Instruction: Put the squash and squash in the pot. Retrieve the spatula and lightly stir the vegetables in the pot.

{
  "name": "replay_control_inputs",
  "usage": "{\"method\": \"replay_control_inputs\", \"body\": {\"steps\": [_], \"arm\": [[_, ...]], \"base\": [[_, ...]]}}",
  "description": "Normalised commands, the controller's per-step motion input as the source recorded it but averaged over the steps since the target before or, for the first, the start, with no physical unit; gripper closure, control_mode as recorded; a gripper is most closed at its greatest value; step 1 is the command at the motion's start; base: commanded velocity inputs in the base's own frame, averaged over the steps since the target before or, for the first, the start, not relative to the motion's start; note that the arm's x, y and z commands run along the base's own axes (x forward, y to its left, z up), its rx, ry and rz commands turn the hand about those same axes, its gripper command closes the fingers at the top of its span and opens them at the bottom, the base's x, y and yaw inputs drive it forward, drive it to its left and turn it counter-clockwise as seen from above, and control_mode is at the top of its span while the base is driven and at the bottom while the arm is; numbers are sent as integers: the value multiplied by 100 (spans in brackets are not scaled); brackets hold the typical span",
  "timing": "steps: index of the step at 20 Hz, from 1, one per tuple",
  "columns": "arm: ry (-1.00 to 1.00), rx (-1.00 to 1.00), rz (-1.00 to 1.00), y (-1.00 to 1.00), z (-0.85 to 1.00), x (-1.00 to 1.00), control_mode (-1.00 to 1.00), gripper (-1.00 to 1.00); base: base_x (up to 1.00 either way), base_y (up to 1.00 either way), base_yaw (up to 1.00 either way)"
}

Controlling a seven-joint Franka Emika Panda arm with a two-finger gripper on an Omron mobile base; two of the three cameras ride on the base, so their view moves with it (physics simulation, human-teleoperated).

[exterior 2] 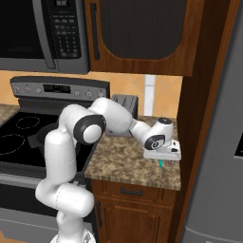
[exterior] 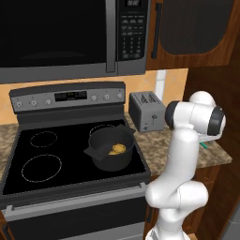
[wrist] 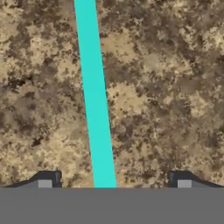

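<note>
The dark pot (exterior: 111, 151) sits on the stove's front right burner, with the yellow-orange squash pieces (exterior: 117, 149) inside it. On the granite counter right of the stove lies the spatula; its teal handle (wrist: 94, 96) runs straight up the hand view, and its blade is out of sight. My gripper (wrist: 114, 181) hangs low over the handle, open, one fingertip (wrist: 48, 179) on each side and neither touching it. From the right base view the gripper (exterior 2: 161, 159) is near the counter's front right corner, and a bit of teal handle (exterior 2: 161, 164) pokes out under it.
A silver toaster (exterior: 146, 111) stands at the back of the counter beside the stove (exterior: 42, 159). A microwave (exterior: 61, 37) hangs above the stove, and a wooden cabinet wall (exterior 2: 201, 95) rises close on the right of the counter (exterior 2: 123, 156).
</note>
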Motion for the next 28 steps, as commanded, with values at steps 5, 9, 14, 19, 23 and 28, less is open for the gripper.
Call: {"method": "replay_control_inputs", "body": {"steps": [5, 9, 14, 19, 23, 28], "arm": [[1, -2, 7, 45, -99, -17, -100, 100], [6, 0, 10, 51, -66, -25, -100, 100], [10, 0, 12, 53, -39, -56, -100, 100], [7, 0, 11, 35, -9, -39, -100, 100], [-1, 0, 8, 0, 72, -35, -100, 100], [-6, -2, 17, 1, 88, -77, -100, 100]], "base": [[0, 0, 0], [0, 0, 0], [0, 0, 0], [0, 0, 0], [0, 0, 0], [0, 0, 0]]}}
